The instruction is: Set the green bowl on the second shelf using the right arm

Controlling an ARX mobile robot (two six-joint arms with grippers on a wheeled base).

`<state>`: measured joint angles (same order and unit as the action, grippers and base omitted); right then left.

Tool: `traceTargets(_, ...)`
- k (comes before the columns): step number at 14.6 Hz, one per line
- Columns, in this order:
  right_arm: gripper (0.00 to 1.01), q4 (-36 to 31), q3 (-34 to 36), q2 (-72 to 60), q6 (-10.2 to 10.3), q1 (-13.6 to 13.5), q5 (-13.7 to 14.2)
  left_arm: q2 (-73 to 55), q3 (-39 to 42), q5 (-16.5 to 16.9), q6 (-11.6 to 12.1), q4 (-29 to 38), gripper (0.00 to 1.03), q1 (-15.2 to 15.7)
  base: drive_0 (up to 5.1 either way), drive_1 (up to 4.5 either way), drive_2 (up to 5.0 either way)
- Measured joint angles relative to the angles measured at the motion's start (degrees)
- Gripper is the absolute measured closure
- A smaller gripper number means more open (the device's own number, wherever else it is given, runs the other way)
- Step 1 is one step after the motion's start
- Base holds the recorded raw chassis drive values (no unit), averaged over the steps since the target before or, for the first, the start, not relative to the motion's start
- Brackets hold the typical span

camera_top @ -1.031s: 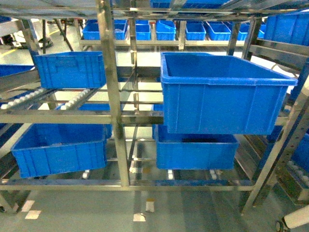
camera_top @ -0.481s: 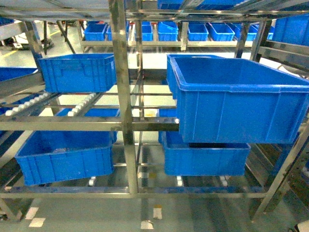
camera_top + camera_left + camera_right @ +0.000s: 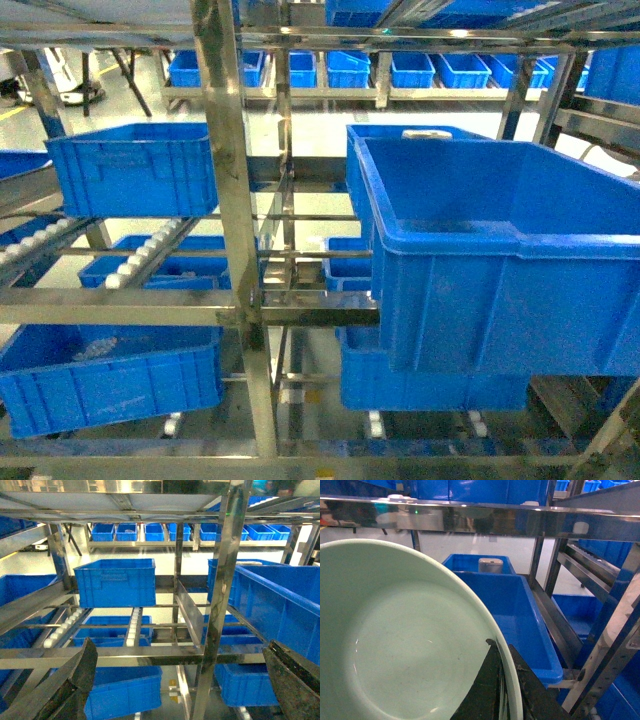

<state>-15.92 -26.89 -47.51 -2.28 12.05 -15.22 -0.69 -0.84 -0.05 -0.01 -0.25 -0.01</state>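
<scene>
Shiny steel second shelf [image 3: 300, 315] carries a deep blue crate [image 3: 520, 615], beyond the right tool [image 3: 502, 690], which pinches the smooth mint green bowl [image 3: 405, 645] by its rim; left tool [image 3: 180, 680] spread.

On my left wrist feed, the left end effector [image 3: 182, 680] shows as two dark, near-black fingers [image 3: 75, 685] with scuffed, dull faces and curved inner edges, one at each lower corner. On my right wrist feed, the right end effector [image 3: 504, 690] shows two slim black fingers [image 3: 482, 692] tapering to narrow tips. My head feed shows no part of the robot.
</scene>
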Motion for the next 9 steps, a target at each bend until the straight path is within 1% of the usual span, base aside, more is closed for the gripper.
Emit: traceTargets(9,0.99,0.09,0.04,-0.37,0.0,0.0,0.0,0.0,0.0,0.0,0.0,-0.15,0.05,0.0,0.0,4.37,-4.3)
